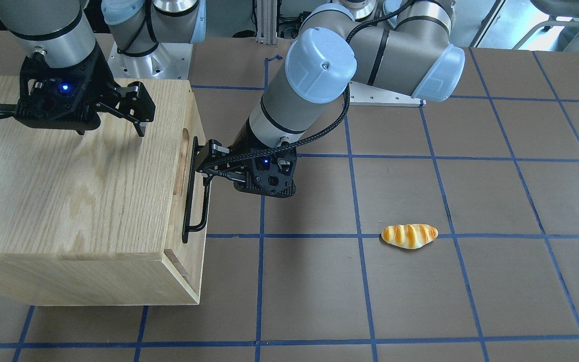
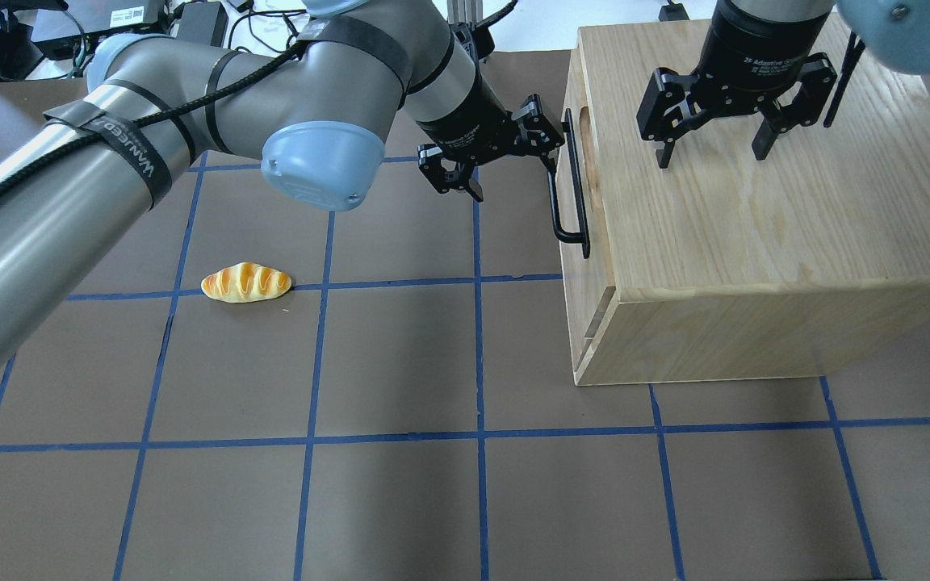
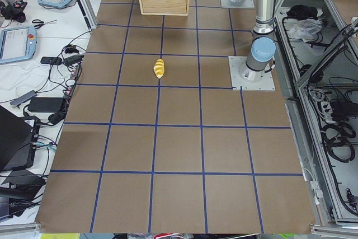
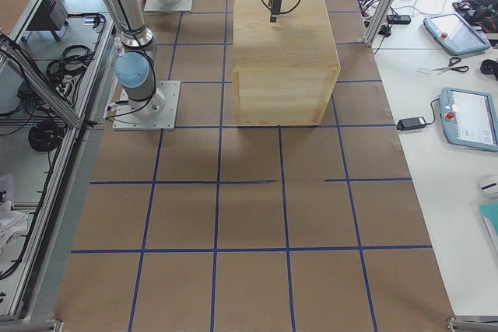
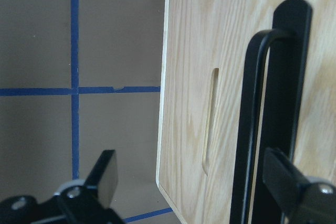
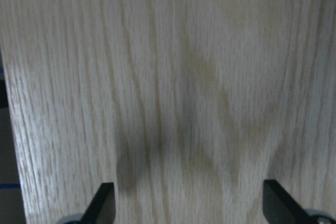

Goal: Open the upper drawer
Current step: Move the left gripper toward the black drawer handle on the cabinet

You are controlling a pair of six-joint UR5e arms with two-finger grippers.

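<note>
Overhead exterior shows the grasp step in hand. The left end effector (image 2: 505, 157) has its fingers spread on either side of the long black metal bar handle (image 5: 286, 77) of the wide, shallow pale-wood upper drawer (image 5: 189, 77). The drawer appears fully shut in the oak cabinet (image 2: 756, 226) on the robot's right side of the brown, blue-taped worktop (image 2: 400, 363). The right end effector (image 2: 713, 149), fingers also apart, points down at the cabinet top; whether it touches cannot be told. Next, I judge, the left fingers must close on the bar, then pull straight away from the cabinet front while the right steadies the cabinet.
</note>
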